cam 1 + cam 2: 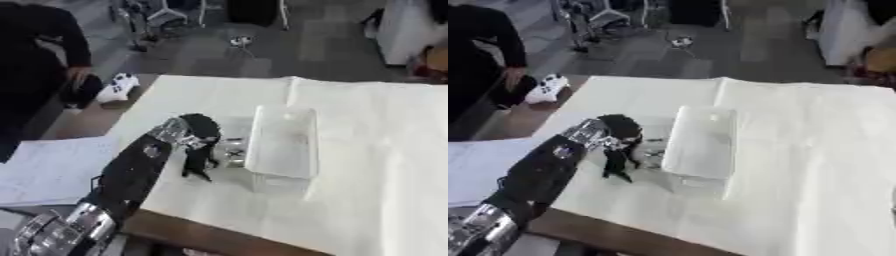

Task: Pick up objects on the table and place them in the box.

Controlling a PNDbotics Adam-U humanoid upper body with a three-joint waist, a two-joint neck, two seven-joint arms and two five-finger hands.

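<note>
My left hand (199, 131) reaches in from the lower left, black fingers curled downward just left of a clear plastic box (282, 142) on the white-covered table (367, 150). A small silvery object (229, 152) sits between the fingers and the box's left wall; the fingers are curled beside it, not around it. The box looks empty. My right hand appears in neither view.
White paper sheets (48, 167) lie on the brown table edge at the left. A white controller (118, 87) rests near the far left corner, beside a person in black. Bare white tabletop stretches right of the box.
</note>
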